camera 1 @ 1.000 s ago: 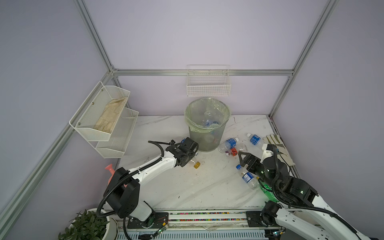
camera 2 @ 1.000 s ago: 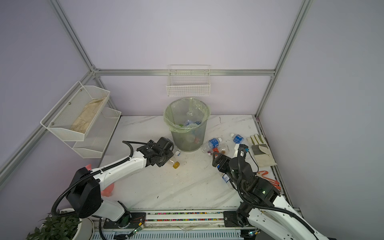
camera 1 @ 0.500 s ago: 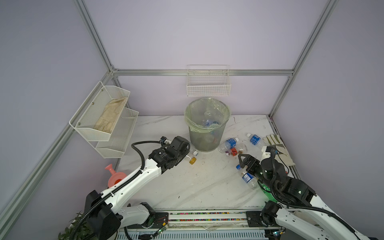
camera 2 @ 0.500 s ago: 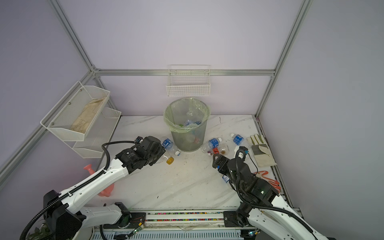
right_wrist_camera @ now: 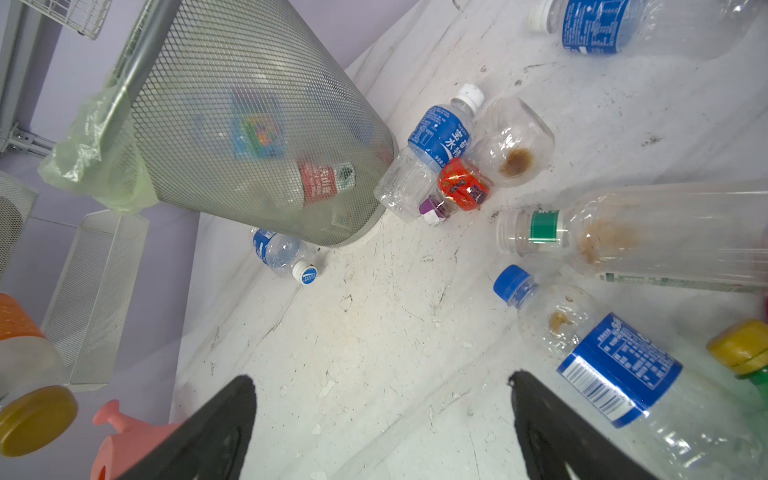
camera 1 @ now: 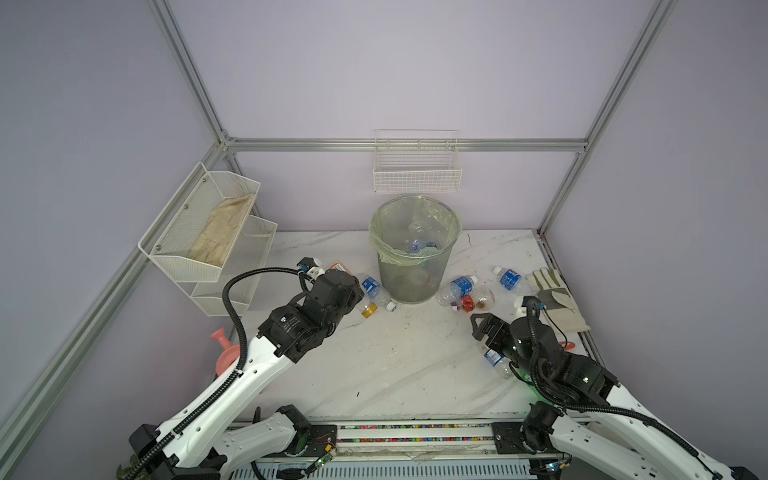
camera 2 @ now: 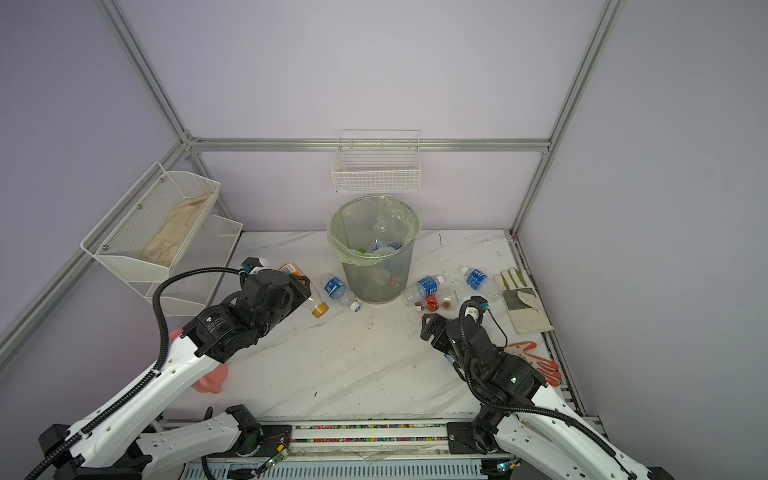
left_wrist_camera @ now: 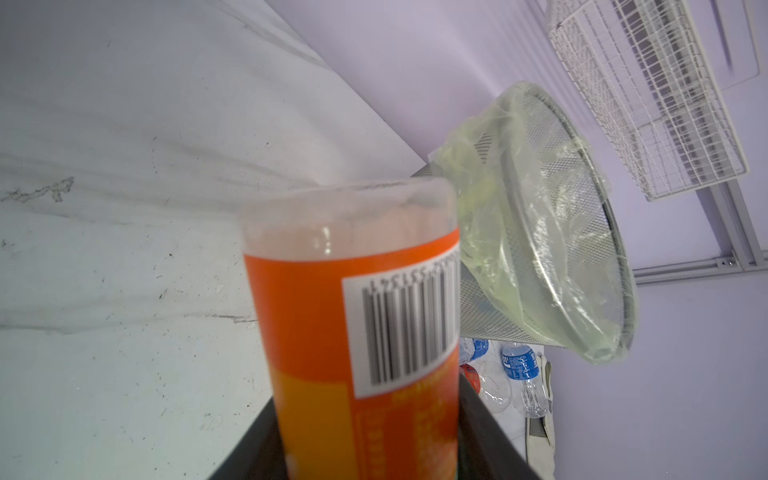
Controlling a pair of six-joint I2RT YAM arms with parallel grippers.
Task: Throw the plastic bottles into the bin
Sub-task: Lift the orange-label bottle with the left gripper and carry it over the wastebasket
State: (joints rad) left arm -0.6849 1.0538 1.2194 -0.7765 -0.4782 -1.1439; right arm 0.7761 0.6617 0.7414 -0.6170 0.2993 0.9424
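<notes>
Bare marble tabletop (camera 1: 395, 365) wide open in the middle; bottles (camera 1: 461, 287) crowd the bin's (camera 1: 399, 282) right foot, wire wall basket (camera 1: 417, 174) hanging close above its rim.

Top views high, wrist views low, seemingly tilted, sharing bin (camera 1: 400, 283)

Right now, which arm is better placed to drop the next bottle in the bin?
Left. The left gripper is shut on the orange-labelled bottle near the bin; the right gripper is open and empty.

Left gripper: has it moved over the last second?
Yes. In both top views the left gripper, shut on the orange bottle, has shifted left, away from the bin and toward the white rack.
</notes>
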